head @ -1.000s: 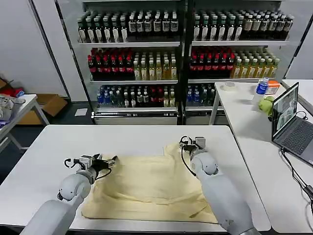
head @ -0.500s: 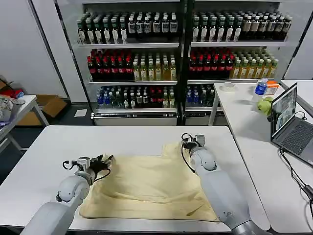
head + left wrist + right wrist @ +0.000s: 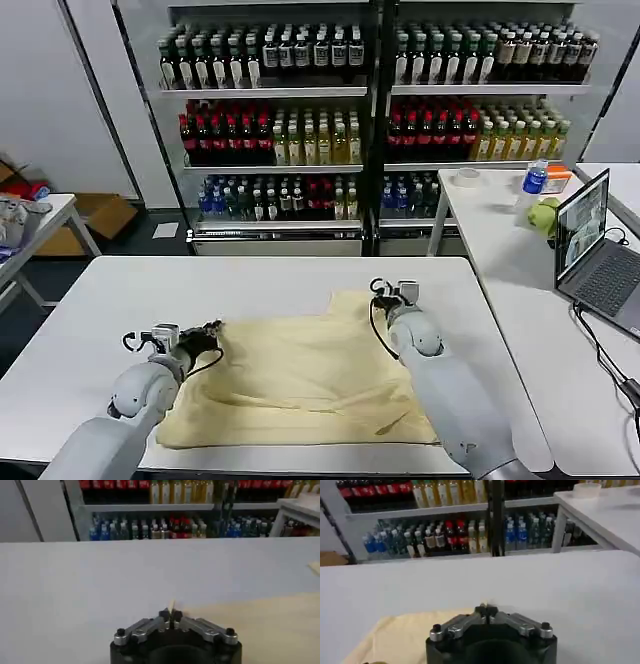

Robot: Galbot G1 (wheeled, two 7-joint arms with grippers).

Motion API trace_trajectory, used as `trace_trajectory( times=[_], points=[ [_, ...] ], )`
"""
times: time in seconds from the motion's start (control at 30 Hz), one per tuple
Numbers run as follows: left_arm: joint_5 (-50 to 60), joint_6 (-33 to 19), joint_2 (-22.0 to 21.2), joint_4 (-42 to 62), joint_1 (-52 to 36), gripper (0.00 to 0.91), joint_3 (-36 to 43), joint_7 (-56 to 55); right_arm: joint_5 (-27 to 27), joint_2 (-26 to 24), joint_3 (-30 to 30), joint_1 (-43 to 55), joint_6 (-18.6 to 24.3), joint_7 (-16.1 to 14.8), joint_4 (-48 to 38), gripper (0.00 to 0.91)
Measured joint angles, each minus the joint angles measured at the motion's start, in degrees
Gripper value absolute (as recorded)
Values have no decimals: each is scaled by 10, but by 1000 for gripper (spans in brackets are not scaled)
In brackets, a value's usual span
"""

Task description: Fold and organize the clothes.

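Left gripper slid w/ T-shirt [image 3: 300, 375] toward table's [image 3: 90, 310] left edge; left gripper [image 3: 205, 335] & right gripper [image 3: 390, 291] fingers pinch fabric, flattening pre-fold.

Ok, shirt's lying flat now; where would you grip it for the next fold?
Probably at the T-shirt's far edge corners, where the left pincer and right pincer already pinch it. Come in low along the table; flat thin fabric offers only edges.

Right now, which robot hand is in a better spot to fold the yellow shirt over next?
Probably the left hand. It is shut on the T-shirt's edge with bare table beside it. The right hand pinches the far corner too, so it could help.
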Motion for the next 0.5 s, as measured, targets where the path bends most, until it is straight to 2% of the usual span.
trace_trajectory(
  times=[0.5],
  points=[
    [-17, -15, 11, -57, 28, 10, -23, 6, -2, -36, 16, -48, 32, 2, 124, 0]
  ],
)
